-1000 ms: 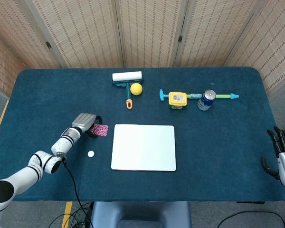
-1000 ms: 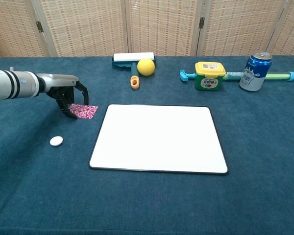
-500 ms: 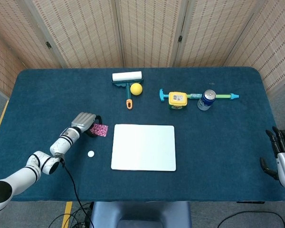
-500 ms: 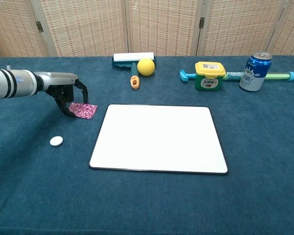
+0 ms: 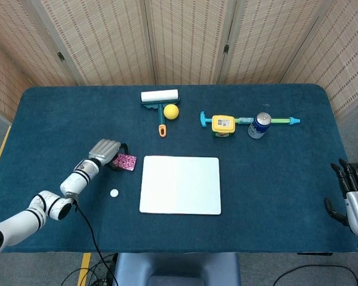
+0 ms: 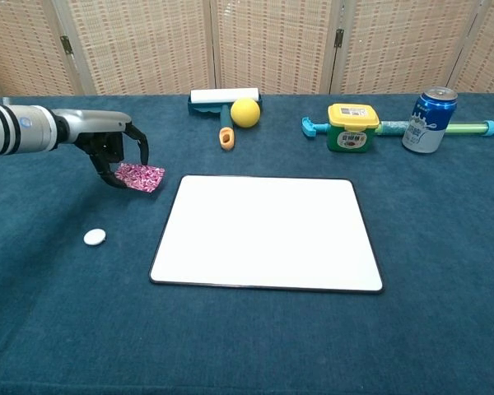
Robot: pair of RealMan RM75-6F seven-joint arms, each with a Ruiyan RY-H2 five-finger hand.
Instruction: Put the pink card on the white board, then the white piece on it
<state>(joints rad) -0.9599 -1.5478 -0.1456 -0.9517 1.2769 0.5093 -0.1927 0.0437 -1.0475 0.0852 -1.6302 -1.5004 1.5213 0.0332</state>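
Note:
My left hand (image 6: 109,148) (image 5: 107,154) pinches the left edge of the pink card (image 6: 140,176) (image 5: 125,161), which hangs tilted just above the cloth, left of the white board (image 6: 267,233) (image 5: 180,184). The small round white piece (image 6: 95,237) (image 5: 114,193) lies on the cloth, nearer me than the hand and left of the board. My right hand (image 5: 353,196) hangs off the table's right edge in the head view, fingers spread, holding nothing.
Along the far side stand a lint roller (image 6: 224,102), a yellow ball (image 6: 245,112), a yellow-lidded green tub (image 6: 351,127), a blue can (image 6: 428,119) and a long teal tool (image 6: 461,127). The blue cloth (image 6: 255,337) covers the whole table.
The left hand has lifted the pink card off the cloth; it now hangs slightly higher and tilted. The right hand has stayed almost still at the frame edge.

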